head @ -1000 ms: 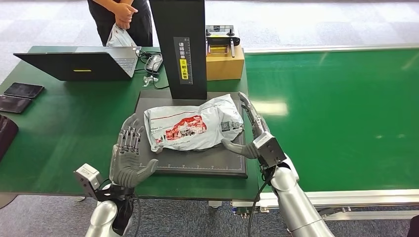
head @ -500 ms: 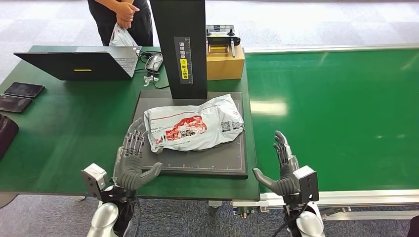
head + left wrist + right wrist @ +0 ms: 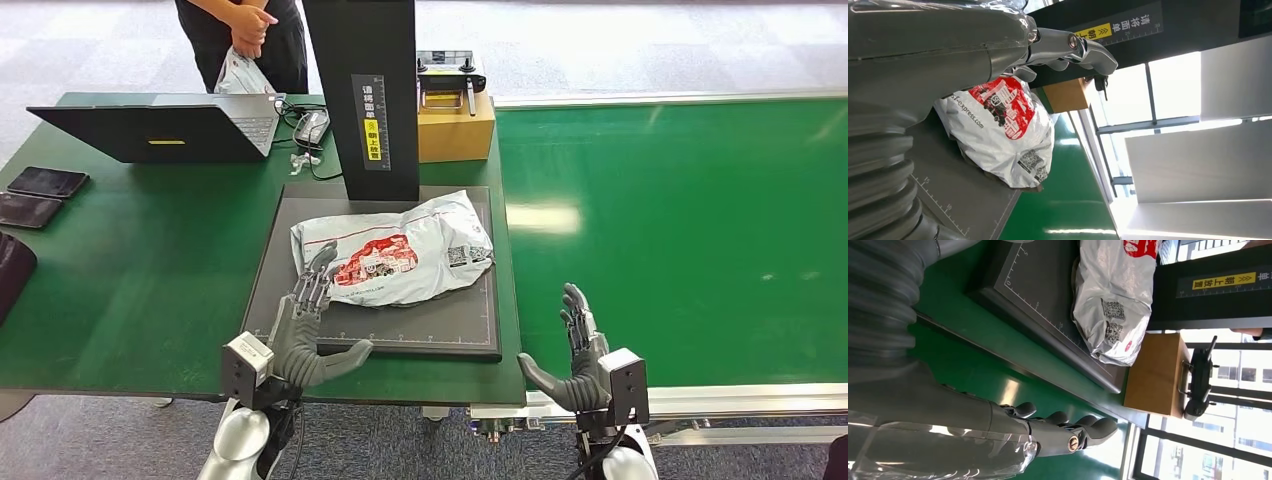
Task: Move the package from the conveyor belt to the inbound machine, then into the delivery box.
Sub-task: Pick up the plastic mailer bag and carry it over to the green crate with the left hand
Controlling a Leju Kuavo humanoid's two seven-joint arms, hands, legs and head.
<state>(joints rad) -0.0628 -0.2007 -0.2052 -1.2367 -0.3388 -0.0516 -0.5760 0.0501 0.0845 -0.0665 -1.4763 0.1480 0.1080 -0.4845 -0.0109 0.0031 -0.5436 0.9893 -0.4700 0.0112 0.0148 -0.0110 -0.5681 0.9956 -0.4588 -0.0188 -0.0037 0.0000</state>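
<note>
While the package (image 3: 395, 258), a grey-white plastic mail bag with a red print and a square code, lies flat on the dark platform (image 3: 420, 325) of the inbound machine, both hands are empty; the bag rests near the foot of the black column (image 3: 365, 95), which carries a yellow label. The left hand (image 3: 305, 335) is above the near left part of the platform, its fingers apart and stretched toward the bag; in the head view the fingertips (image 3: 322, 262) overlap the left end of the bag, but I cannot tell if they touch it. In the left wrist view the package (image 3: 1000, 132) is seen just under the stretched fingers (image 3: 1078, 47). The right hand (image 3: 580, 355) is well apart from the bag, over the near edge of the green conveyor belt (image 3: 690, 230), to the right of the platform; its fingers are spread and it holds nothing. The right wrist view shows the same fingers (image 3: 1068, 432) over the green surface, with the package (image 3: 1115, 300) farther away. Behind the platform stands a cardboard box (image 3: 455, 128) with a black controller (image 3: 450, 72) on top; a laptop (image 3: 160, 128) and two phones (image 3: 45, 182) lie on the green table (image 3: 130, 260); a person (image 3: 245, 35) stands behind the table, holding another white bag (image 3: 240, 75).
</note>
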